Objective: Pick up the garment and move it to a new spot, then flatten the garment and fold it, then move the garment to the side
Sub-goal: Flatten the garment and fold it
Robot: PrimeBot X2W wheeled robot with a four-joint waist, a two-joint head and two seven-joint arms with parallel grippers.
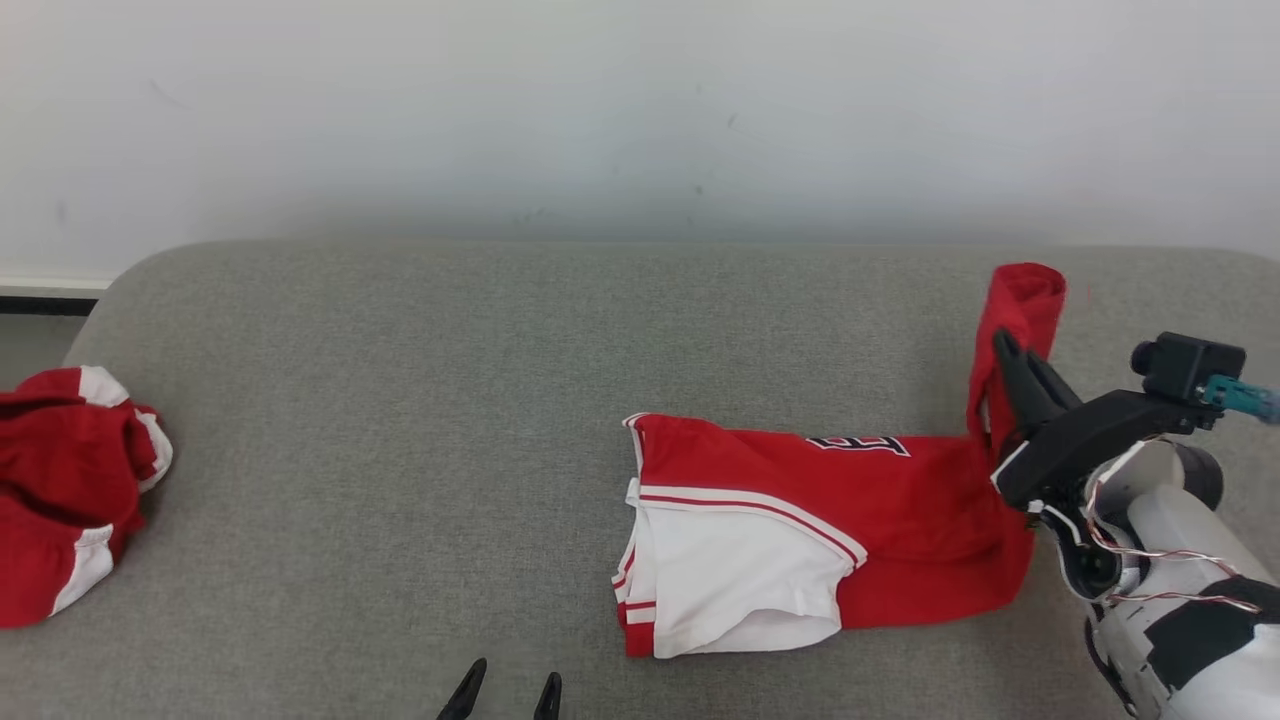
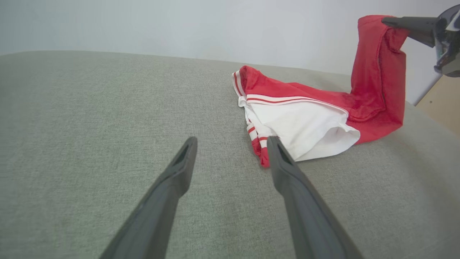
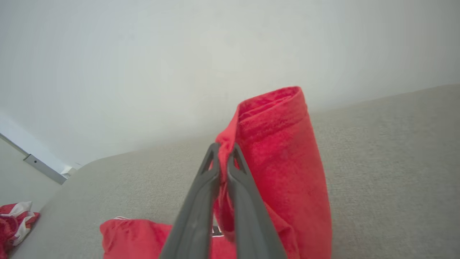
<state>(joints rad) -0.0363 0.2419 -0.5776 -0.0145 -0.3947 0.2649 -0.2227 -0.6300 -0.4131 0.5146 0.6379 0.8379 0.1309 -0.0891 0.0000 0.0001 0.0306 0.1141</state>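
Garment [image 1: 880, 520] end raised, pinched in right gripper [image 1: 1015, 348]; left gripper [image 1: 514, 672] spread

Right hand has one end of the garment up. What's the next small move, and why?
Probably carry the right hand leftward over the flat part, to lay the lifted end down as a fold. It is shut on the garment, whose right end stands up while the rest lies flat; the open left hand holds nothing.
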